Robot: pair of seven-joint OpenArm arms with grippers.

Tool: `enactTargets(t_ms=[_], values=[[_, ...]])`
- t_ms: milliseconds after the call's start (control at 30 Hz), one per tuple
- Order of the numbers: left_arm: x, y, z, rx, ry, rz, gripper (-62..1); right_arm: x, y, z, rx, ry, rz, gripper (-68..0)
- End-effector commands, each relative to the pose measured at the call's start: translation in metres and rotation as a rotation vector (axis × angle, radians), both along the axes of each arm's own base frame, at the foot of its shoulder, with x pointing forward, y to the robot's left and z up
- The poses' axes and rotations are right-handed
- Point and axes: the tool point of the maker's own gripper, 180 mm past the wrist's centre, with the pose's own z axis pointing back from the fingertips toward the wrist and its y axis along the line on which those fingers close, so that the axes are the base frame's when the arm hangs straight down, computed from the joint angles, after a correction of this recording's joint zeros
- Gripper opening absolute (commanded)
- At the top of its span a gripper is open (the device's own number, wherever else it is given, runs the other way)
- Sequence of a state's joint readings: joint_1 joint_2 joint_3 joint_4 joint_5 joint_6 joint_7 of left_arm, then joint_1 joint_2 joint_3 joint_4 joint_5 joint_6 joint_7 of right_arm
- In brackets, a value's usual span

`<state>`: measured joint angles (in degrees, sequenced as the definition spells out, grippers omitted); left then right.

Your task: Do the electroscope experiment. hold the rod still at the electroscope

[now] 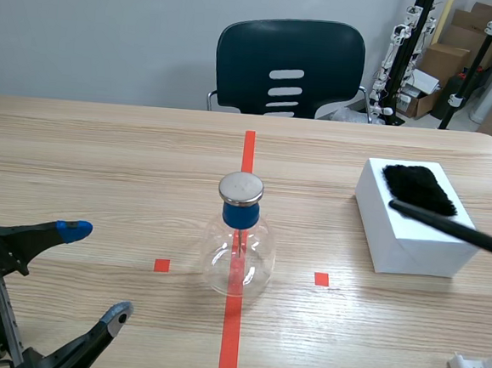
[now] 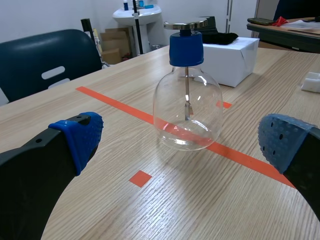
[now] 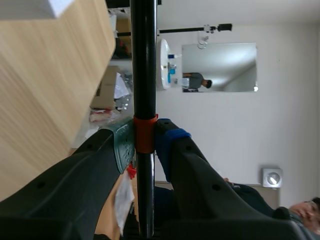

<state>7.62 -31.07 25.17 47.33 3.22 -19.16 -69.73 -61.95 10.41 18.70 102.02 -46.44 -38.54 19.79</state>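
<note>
I'm clamping the black rod (image 1: 447,227) in my right gripper (image 3: 145,145) over the fur-topped box (image 1: 411,248), nowhere near the electroscope (image 1: 239,235) yet (left gripper (image 1: 97,272) is sitting wide open).

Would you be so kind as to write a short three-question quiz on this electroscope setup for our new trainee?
1. Which claw holds the black rod?
2. What lies on the white box? A) a blue cap B) a black fur pad C) a glass flask
3. True or false: the rod's tip touches the electroscope.

Key:
1. The right claw, shut on the rod at its orange band.
2. B.
3. False: the tip is over the box, apart from the electroscope.
</note>
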Motion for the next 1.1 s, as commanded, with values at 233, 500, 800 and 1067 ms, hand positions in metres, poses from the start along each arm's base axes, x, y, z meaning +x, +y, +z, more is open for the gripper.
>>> enactTargets(t_ms=[233, 500, 800, 1067], values=[[0.002, -0.002, 0.008, -0.03, -0.024, 0.001, 1.4, 0.044, 0.013, 0.07, -0.164, -0.179, 0.086, -67.1], [0.002, -0.002, 0.008, -0.03, -0.024, 0.001, 1.4, 0.081, 0.028, 0.076, -0.278, -0.204, 0.118, -67.1], [0.002, -0.002, 0.008, -0.03, -0.024, 0.001, 1.4, 0.11, 0.063, 0.071, -0.359, -0.196, 0.208, -67.1], [0.002, -0.002, 0.008, -0.03, -0.024, 0.001, 1.4, 0.121, 0.088, 0.056, -0.381, -0.137, 0.274, -67.1]])
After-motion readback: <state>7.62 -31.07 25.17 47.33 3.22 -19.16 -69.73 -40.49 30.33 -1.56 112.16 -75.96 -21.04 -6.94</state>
